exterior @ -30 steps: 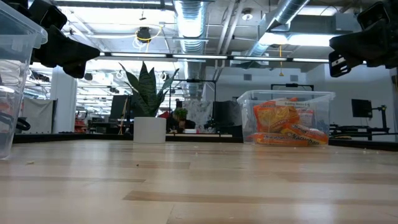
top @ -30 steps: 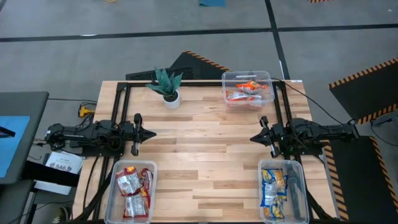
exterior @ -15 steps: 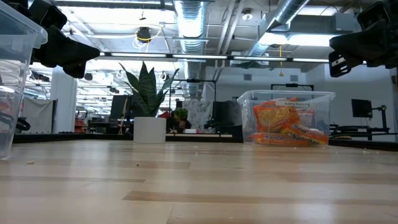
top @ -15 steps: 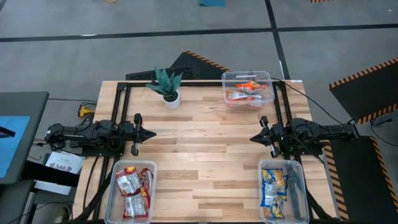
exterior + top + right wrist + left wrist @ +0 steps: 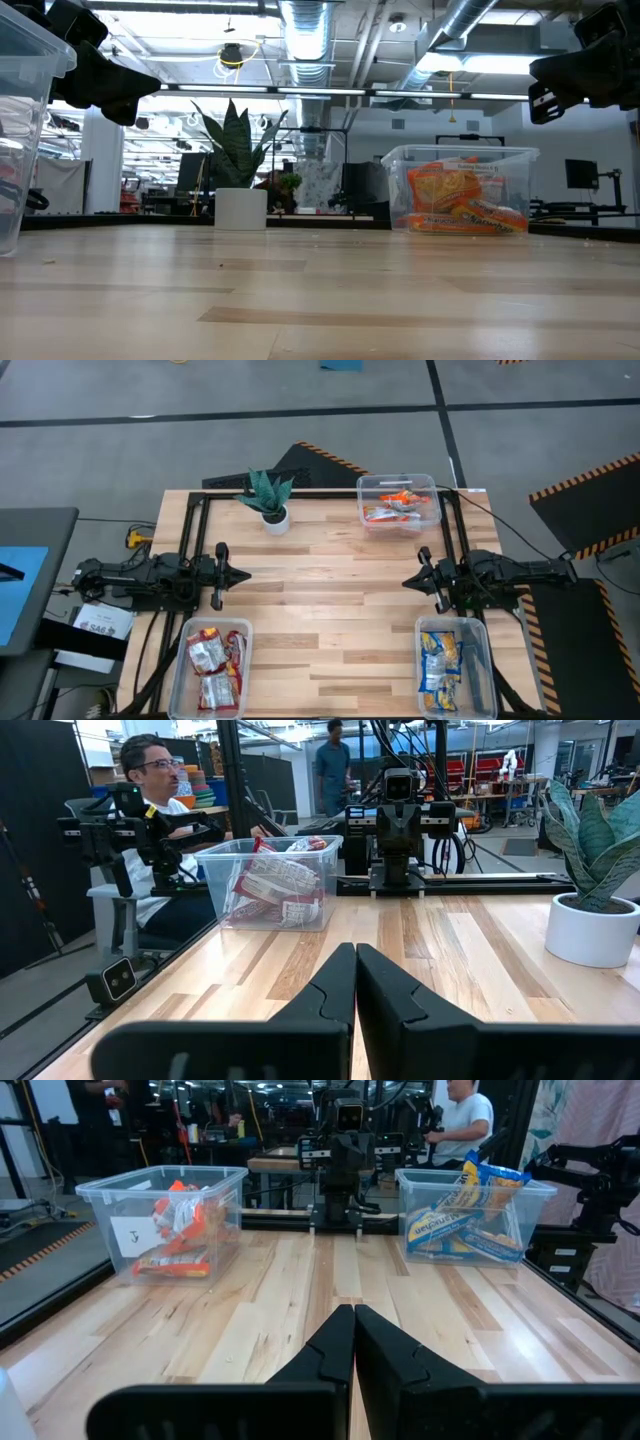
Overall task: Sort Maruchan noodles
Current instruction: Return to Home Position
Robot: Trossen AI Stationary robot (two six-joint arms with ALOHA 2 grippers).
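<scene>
The Maruchan noodles lie in three clear bins. Orange packets (image 5: pixel 392 512) fill the far-right bin (image 5: pixel 398 482). Red-white packets (image 5: pixel 212 660) sit in the near-left bin (image 5: pixel 186 660). Blue-yellow packets (image 5: pixel 440 660) sit in the near-right bin (image 5: pixel 480 660). My left gripper (image 5: pixel 245 573) hangs level at the table's left side, shut, nothing between its fingers (image 5: pixel 335 1342). My right gripper (image 5: pixel 405 581) hangs level at the right side, facing it, shut and holding nothing (image 5: pixel 355 952). Both are well above the wood and apart from every bin.
A green spiky plant in a white pot (image 5: pixel 268 497) stands at the far edge, left of centre. Bare wooden tabletop (image 5: pixel 330 600) lies between the two grippers. People sit and stand in the room beyond the table (image 5: pixel 150 780).
</scene>
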